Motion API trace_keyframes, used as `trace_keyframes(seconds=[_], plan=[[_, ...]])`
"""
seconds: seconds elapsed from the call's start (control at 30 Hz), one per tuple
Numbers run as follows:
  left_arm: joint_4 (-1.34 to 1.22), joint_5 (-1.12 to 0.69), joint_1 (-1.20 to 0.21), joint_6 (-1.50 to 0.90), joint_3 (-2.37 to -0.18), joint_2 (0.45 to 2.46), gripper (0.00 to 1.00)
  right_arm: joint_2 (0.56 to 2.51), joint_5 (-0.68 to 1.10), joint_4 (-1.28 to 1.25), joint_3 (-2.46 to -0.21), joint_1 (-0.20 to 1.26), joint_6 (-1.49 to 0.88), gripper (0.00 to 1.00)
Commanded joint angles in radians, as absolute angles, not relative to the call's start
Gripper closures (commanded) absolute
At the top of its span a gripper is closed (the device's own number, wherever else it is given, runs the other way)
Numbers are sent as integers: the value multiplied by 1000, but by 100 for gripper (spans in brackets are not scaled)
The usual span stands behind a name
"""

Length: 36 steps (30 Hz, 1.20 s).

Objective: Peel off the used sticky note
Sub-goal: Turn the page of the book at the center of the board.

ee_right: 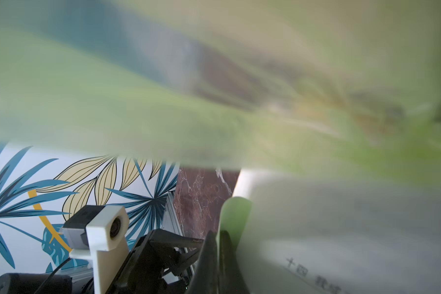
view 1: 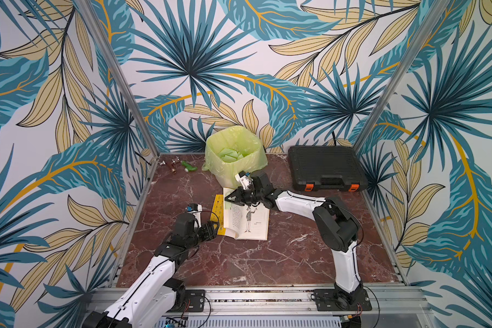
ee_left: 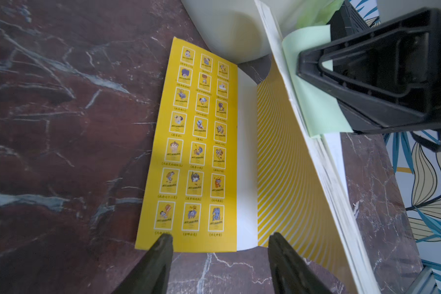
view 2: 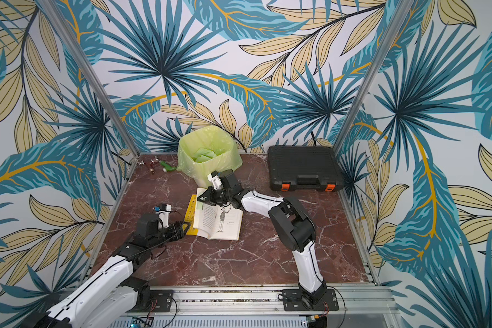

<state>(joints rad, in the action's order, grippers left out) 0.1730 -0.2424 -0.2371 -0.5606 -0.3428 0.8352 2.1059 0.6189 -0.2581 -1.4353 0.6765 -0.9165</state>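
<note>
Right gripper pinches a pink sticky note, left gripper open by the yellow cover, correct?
The sticky note is light green, not pink; the left wrist view shows it. Otherwise right: right gripper pinches it, left gripper open by the yellow cover.

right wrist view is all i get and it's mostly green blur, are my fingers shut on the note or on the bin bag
Observer: On the note. The left wrist view shows the right fingers shut on its edge, at the edge of a book page.
Operator: so where's the bin
Observer: Just behind the book in both top views; the bin has green slips inside.
Operator: is the left arm holding the book down
Observer: The left fingers are open at the near edge of the yellow cover and hold nothing. I cannot tell whether they press on it.
</note>
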Motion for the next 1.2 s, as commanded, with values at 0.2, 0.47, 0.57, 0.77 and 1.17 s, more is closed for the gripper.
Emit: trace_keyframes(seconds=[0.2,0.47,0.57,0.77,1.17], plan=[[262,-183,-212,-574,-338,729,35,2288,648,-610,-1455,689,-1103,100],[293,-169,-209,-583,-335,639,35,2262,613,-525,-1400,689,-1035,100],[256,-184,-209,-590,-330,641,35,2252,607,-528,-1373,688,-1036,100],[184,-206,-209,-612,-312,664,35,2213,623,-626,-1300,687,-1051,100],[-67,-366,-209,-662,-301,841,49,2242,623,-583,-1300,688,-1049,100]])
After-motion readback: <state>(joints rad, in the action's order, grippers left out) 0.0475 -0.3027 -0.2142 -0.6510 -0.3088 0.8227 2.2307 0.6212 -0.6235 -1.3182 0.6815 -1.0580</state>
